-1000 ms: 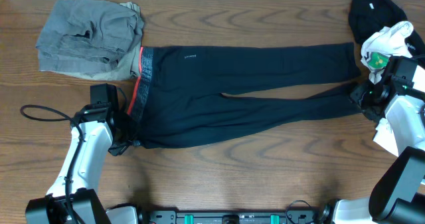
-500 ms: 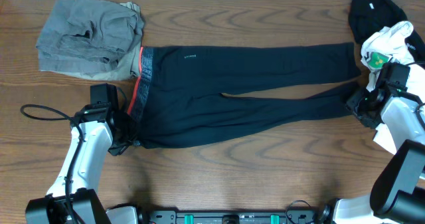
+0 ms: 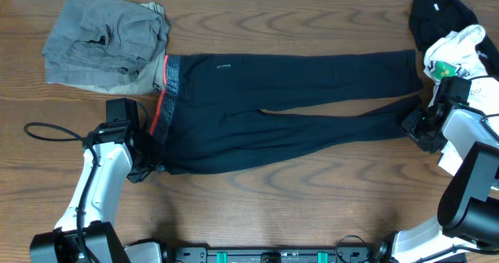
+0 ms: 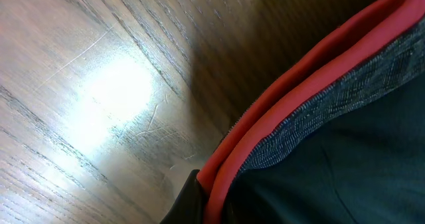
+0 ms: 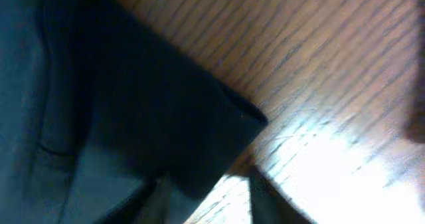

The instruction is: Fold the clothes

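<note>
Black trousers (image 3: 288, 107) lie flat across the middle of the table (image 3: 257, 208), with the waistband (image 3: 164, 91) to the left and both legs running right, slightly parted. The left arm rises from the near edge, its white forearm sloping up and right, and the left gripper (image 3: 144, 168) sits at the near corner of the waistband. The wrist view shows one dark fingertip (image 4: 187, 199) against the red lining (image 4: 265, 124); I cannot tell whether the jaws are together or apart. The right arm bends in from the right edge, with the right gripper (image 3: 415, 127) at the cuff (image 5: 199, 137) of the nearer leg. Its fingers (image 5: 272, 199) stand apart, the hem lying between them. A grey garment (image 3: 105, 40) lies at the far left, and a black garment (image 3: 438, 17) and white cloth (image 3: 458, 46) at the far right
</note>
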Tool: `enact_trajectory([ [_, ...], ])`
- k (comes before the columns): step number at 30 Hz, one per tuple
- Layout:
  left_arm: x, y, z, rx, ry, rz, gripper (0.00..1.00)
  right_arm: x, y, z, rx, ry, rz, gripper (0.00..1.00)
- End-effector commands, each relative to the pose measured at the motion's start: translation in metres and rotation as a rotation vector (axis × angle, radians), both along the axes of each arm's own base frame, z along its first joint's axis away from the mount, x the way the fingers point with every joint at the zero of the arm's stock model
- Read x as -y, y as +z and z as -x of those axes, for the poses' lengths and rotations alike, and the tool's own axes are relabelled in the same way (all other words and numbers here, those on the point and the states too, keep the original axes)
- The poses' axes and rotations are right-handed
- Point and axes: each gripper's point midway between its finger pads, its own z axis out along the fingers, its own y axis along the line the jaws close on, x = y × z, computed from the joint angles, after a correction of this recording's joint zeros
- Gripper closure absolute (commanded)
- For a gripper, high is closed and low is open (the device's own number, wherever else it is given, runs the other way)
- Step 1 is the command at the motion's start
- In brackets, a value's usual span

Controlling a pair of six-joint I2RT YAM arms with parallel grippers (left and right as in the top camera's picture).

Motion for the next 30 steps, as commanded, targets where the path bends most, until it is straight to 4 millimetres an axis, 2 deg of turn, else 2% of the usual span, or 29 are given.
enact_trajectory([
  [1, -0.006, 0.003, -0.003, 0.012, 0.001, -0.031, 0.94, 0.001, -0.011, 0.007, -0.039, -0.001, 0.009, 0.85],
  [4, -0.012, 0.004, -0.003, 0.008, 0.007, -0.063, 0.94, 0.004, -0.011, 0.005, -0.030, -0.004, 0.016, 0.99],
  [9, -0.019, 0.005, -0.007, 0.025, -0.014, -0.103, 0.94, 0.008, 0.001, 0.004, -0.024, -0.016, 0.017, 0.99],
  [13, -0.019, 0.015, -0.013, 0.056, -0.025, -0.108, 0.94, 0.014, 0.025, 0.009, -0.019, -0.037, 0.023, 0.99],
  [20, -0.018, 0.052, -0.009, 0.159, -0.050, -0.132, 0.94, 0.030, 0.072, 0.045, -0.031, -0.113, 0.017, 0.99],
  [30, -0.015, 0.103, 0.009, 0.337, -0.063, -0.172, 0.94, 0.022, 0.141, 0.075, 0.101, -0.144, 0.066, 0.99],
])
